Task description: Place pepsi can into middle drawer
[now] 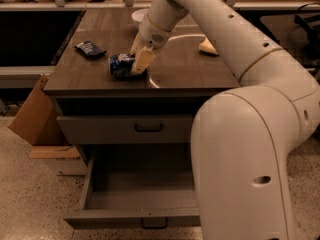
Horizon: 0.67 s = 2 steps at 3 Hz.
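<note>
The pepsi can (120, 65), blue and dented, lies on its side near the front edge of the brown cabinet top (190, 74). My gripper (139, 53) is down at the can's right end. One cream finger (143, 60) is in front of the can and the other is behind it, so the jaws stand apart around that end. The middle drawer (137, 186) is pulled out below, with a plain grey interior that holds nothing. Its front (115, 218) faces the floor edge, and my arm's body hides its right part.
A closed grey drawer front with a black handle (148, 128) sits above the open drawer. A dark blue snack packet (90, 49), a white bowl (139, 15) and a yellow sponge (208, 46) lie on the top. A cardboard box (30, 119) stands at the left.
</note>
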Each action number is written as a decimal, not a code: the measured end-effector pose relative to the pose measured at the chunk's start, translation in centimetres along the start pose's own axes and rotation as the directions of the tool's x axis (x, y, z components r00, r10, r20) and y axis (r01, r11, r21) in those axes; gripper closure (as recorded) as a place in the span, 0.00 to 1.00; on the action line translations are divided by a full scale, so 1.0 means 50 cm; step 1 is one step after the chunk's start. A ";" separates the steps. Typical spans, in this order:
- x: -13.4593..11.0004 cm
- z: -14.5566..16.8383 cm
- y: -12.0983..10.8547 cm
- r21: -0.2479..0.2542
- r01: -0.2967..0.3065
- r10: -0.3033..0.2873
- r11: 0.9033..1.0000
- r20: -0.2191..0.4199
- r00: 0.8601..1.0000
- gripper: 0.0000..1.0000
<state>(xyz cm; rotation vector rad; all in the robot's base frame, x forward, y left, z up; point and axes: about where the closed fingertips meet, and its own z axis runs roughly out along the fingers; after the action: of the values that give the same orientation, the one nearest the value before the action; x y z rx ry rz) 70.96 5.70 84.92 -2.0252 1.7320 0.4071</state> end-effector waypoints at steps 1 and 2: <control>-0.030 -0.009 0.012 0.002 0.030 -0.030 1.000 0.010 1.000 0.86; -0.055 -0.046 0.046 0.019 0.062 -0.062 0.998 0.018 0.998 1.00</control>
<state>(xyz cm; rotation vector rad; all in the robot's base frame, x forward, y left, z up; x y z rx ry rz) 68.11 6.60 87.93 -2.0497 1.6518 0.3872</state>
